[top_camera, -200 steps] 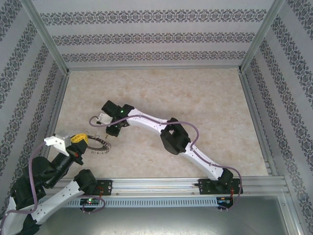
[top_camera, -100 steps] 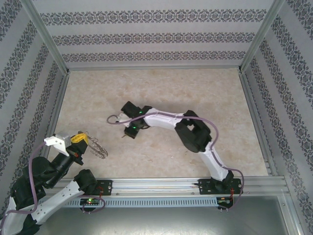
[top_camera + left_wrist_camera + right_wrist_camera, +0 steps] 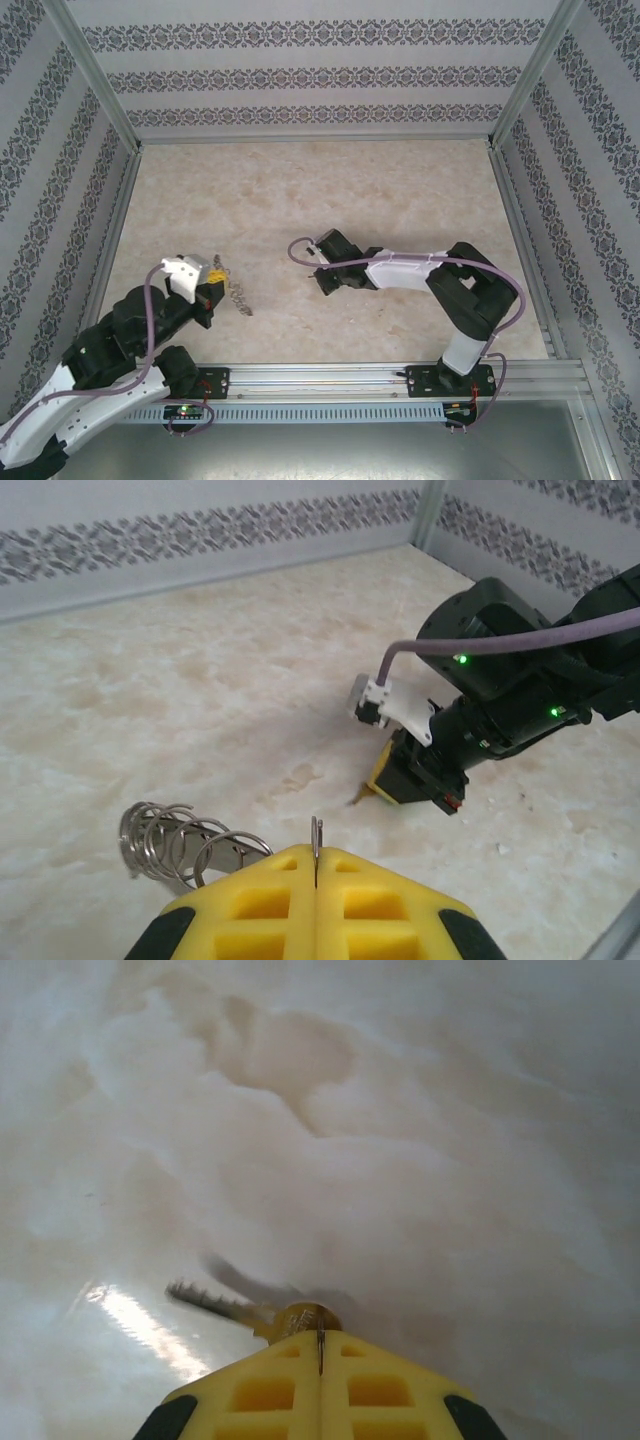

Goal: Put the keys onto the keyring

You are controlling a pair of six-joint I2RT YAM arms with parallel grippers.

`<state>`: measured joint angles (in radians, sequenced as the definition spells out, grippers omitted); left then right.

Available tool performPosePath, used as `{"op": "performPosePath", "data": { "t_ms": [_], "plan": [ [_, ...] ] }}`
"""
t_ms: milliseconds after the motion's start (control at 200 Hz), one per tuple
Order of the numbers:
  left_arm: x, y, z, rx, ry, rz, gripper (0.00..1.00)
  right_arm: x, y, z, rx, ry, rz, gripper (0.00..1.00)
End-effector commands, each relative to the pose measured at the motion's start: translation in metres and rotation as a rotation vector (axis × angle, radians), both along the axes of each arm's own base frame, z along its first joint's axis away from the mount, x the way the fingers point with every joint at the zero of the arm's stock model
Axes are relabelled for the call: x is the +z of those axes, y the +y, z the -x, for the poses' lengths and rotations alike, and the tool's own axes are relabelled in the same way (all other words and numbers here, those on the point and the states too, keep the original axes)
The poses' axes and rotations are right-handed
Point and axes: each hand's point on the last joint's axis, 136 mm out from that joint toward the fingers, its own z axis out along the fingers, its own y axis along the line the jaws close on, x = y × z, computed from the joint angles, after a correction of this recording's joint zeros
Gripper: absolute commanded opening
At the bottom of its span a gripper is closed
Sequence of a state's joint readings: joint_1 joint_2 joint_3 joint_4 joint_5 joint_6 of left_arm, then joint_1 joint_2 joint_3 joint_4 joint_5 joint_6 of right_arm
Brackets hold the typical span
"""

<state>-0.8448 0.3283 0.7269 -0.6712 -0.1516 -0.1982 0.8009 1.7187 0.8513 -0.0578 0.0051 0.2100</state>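
My left gripper [image 3: 316, 854] is shut on the thin wire of the keyring [image 3: 316, 830], which stands edge-on between the yellow pads. Several wire loops [image 3: 185, 842] of the keyring hang out to the left of the jaws. From above, the keyring [image 3: 236, 295] dangles just right of the left gripper [image 3: 208, 288]. My right gripper [image 3: 320, 1340] is shut on the brass-coloured head of a key [image 3: 300, 1318], whose toothed blade points left, blurred, close over the table. In the left wrist view the right gripper [image 3: 405, 778] sits apart from the ring, the key tip [image 3: 357, 798] poking out.
The marble-patterned tabletop [image 3: 330, 190] is fenced by an aluminium frame [image 3: 312, 138] and patterned walls. The right arm's elbow [image 3: 470, 290] folds back at the near right. A purple cable [image 3: 300, 250] loops above the right wrist.
The right gripper has drawn back to the right, away from the keyring, with the key in it. The left gripper has swung right and down with the keyring.
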Motion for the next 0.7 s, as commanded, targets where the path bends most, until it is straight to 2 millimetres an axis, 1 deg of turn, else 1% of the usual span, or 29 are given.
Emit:
{"op": "performPosePath", "data": {
  "t_ms": [0, 100, 170, 290, 365, 445, 505, 605, 694],
  "plan": [
    [0.026, -0.025, -0.001, -0.092, -0.07, 0.081, 0.0, 0.009, -0.013, -0.008, -0.139, -0.061, -0.048, 0.05],
    [0.024, -0.032, -0.003, -0.11, -0.063, 0.074, 0.0, 0.012, -0.02, -0.001, -0.146, -0.053, -0.048, 0.14],
    [0.023, -0.034, -0.004, -0.118, -0.059, 0.07, 0.0, 0.019, -0.023, 0.005, -0.136, -0.04, -0.054, 0.21],
    [0.018, -0.037, -0.004, -0.126, -0.05, 0.066, 0.0, 0.039, -0.023, 0.012, -0.086, -0.028, -0.049, 0.34],
    [0.014, -0.038, -0.004, -0.129, -0.043, 0.062, 0.0, 0.053, -0.028, 0.011, -0.053, -0.018, -0.029, 0.39],
    [0.009, -0.039, -0.004, -0.135, -0.031, 0.052, 0.0, 0.066, -0.034, 0.008, -0.009, 0.024, 0.002, 0.4],
    [0.005, -0.04, -0.003, -0.14, -0.025, 0.049, 0.0, 0.07, -0.04, 0.005, 0.03, 0.051, 0.045, 0.4],
    [0.001, -0.04, -0.001, -0.154, -0.02, 0.046, 0.0, 0.072, -0.044, 0.009, 0.134, 0.162, 0.121, 0.4],
    [-0.001, -0.041, 0.003, -0.176, -0.017, 0.045, 0.0, 0.065, -0.046, 0.011, 0.205, 0.264, 0.183, 0.4]
  ]
}}
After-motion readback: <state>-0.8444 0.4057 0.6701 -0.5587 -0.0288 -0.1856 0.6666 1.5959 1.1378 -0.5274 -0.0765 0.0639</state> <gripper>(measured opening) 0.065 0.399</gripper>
